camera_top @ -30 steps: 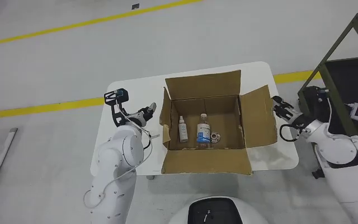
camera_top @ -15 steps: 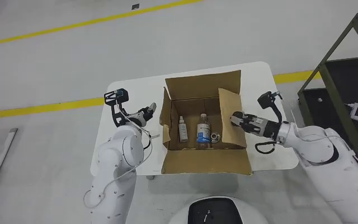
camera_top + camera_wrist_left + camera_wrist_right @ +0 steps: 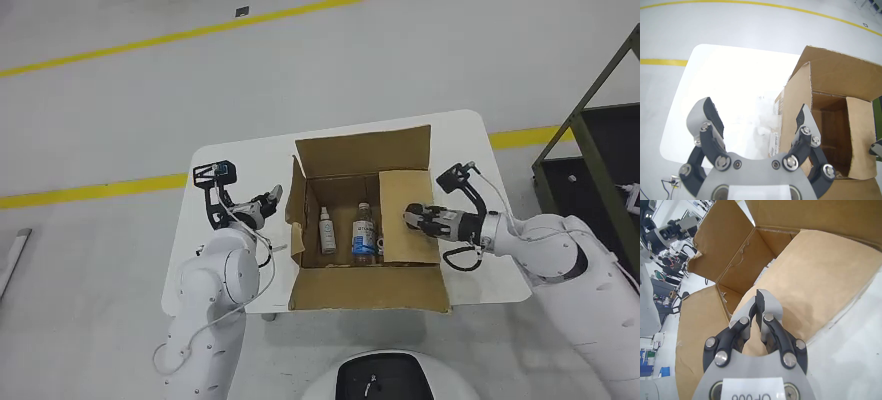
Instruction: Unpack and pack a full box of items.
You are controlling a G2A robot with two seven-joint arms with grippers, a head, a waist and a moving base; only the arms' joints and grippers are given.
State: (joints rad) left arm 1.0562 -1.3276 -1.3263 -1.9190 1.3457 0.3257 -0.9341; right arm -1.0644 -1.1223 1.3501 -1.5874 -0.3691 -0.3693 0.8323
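Pushed inward, the flap (image 3: 400, 190) now overhangs the box (image 3: 365, 290); the right hand (image 3: 410, 218) (closed tight) may slip, letting it spring back.

hidden: box (image 3: 366, 288) floor under flap (image 3: 408, 215) | unclear: small item (image 3: 381, 243)

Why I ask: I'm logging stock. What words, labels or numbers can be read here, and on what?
Stickers on the box: blurred, unreadable.
Labels on the white bottle and clear bottle: too small to read.
Tag by the right gripper: upside down, cut off, unreadable.
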